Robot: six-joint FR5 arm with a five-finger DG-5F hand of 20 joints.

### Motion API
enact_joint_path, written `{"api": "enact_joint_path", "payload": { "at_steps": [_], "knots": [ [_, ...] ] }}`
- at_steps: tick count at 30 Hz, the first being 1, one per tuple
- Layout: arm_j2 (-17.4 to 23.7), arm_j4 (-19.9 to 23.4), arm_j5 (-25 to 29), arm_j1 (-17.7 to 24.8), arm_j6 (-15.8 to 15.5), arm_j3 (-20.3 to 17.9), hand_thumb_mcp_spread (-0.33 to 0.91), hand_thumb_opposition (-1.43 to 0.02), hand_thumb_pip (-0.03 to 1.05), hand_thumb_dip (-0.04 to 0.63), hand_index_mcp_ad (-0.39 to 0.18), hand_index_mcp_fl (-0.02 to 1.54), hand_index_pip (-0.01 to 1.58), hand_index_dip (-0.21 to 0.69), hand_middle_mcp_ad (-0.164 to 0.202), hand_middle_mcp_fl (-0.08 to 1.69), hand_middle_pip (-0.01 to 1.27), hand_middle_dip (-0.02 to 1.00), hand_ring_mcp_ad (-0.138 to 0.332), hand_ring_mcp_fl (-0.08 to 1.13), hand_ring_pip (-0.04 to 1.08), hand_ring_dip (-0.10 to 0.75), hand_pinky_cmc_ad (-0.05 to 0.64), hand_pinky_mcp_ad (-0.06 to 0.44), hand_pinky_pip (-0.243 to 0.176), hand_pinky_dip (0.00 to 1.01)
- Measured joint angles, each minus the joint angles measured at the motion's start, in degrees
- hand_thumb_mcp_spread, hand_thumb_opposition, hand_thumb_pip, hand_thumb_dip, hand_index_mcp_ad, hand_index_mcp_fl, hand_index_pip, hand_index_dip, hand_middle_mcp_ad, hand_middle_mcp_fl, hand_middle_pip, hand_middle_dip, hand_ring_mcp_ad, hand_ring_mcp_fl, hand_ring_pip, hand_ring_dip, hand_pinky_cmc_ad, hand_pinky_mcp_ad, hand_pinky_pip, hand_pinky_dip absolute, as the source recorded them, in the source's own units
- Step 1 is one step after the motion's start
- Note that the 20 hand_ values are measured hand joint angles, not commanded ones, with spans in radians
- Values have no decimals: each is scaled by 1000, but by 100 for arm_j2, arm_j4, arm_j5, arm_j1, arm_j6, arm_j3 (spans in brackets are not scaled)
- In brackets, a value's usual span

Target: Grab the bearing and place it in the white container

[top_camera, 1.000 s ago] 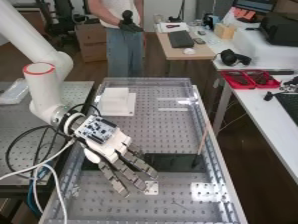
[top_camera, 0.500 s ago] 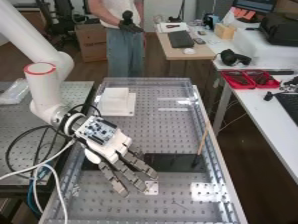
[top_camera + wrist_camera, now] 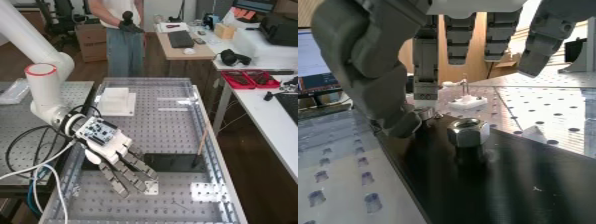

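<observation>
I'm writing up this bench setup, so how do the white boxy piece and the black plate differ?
The white boxy piece stands raised in two levels; the black plate lies flat. In the high view, the black plate is nearer the camera than the white boxy piece. Both rest on the perforated benchtop.

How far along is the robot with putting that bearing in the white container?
Not done yet: the robot hand is at the dark plate, right beside a small metal part, probably the bearing. In hand: I can't tell whether it has hold of that part. Left: carrying and placing it, since the hand is well away from the white container farther up the bench.
</observation>
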Motion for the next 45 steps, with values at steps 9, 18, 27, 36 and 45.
{"api": "enact_joint_path", "payload": {
  "at_steps": [9, 18, 27, 36, 45],
  "knots": [
    [-26, 258, 99, 10, -265, -38, 342, -881, 759, 346, -59, 73, 1527, 119, 45, 9, 120, 157, 164, 0, 70, 72, 393, 291, -124, 323],
    [-76, 222, 117, -10, -260, 2, 333, -855, 738, 346, -51, 126, 1539, 96, 45, 7, 120, 157, 159, 2, 70, 72, 389, 295, -120, 323],
    [-48, 292, 110, -12, -288, -9, 340, -876, 691, 342, -51, 208, 1524, 56, 42, 9, 120, 157, 147, 2, 66, 72, 382, 284, -120, 325],
    [142, 461, -14, -42, -407, -39, 333, -883, 661, 340, -51, 255, 1524, 56, 42, 10, 117, 157, 147, -2, 75, 68, 380, 286, -120, 321],
    [612, 500, -237, 1, -621, -130, 333, -883, 661, 340, -51, 258, 1520, 54, 42, 10, 124, 164, 147, -2, 75, 72, 379, 286, -120, 321]
  ]
}}
